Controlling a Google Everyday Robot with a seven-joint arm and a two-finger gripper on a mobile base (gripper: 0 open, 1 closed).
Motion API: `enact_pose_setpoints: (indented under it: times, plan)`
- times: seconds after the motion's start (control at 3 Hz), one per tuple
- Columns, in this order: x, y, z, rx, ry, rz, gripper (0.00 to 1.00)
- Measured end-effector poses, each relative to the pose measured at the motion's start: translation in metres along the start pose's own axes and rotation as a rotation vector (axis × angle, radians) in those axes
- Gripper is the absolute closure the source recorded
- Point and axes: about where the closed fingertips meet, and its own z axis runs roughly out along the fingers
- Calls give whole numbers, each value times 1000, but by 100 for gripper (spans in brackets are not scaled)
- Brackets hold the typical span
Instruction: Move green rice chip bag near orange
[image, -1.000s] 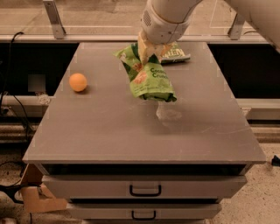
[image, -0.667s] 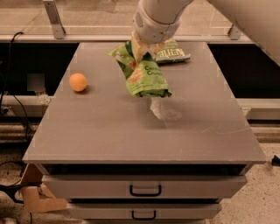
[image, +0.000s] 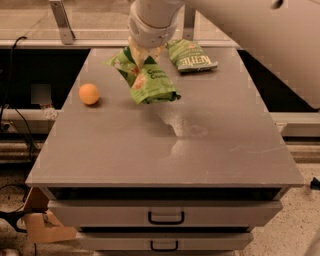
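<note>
One orange (image: 89, 93), unlabelled, left side of grey table (image: 230, 150) | green rice chip bag (image: 150, 86) near it, apart, white lettering only partly legible, hanging tilted above tabletop | gripper (image: 142, 54) pinched closed on bag's upper end, pointing down | darker bag (image: 191, 55) reads "KETTLE", lying flat | arm enters from upper right

**Q:** Arm position?
**A:** My arm (image: 260, 45) comes in from the upper right, the forearm slanting down and left across the top. The wrist (image: 150, 22) points down at a tilt.

**Q:** Gripper?
**A:** My gripper (image: 142, 55) hangs just below the wrist, above the far left part of the table (image: 150, 150), clear of the surface. My fingers (image: 136, 52) are drawn together and pinch the upper end of the green rice chip bag (image: 152, 85), which dangles from them.
</note>
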Motion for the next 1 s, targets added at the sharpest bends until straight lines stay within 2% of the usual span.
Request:
enact_pose_setpoints:
  times: [1.0]
  plan:
    - [-28, 15, 46, -60, 58, -74, 100]
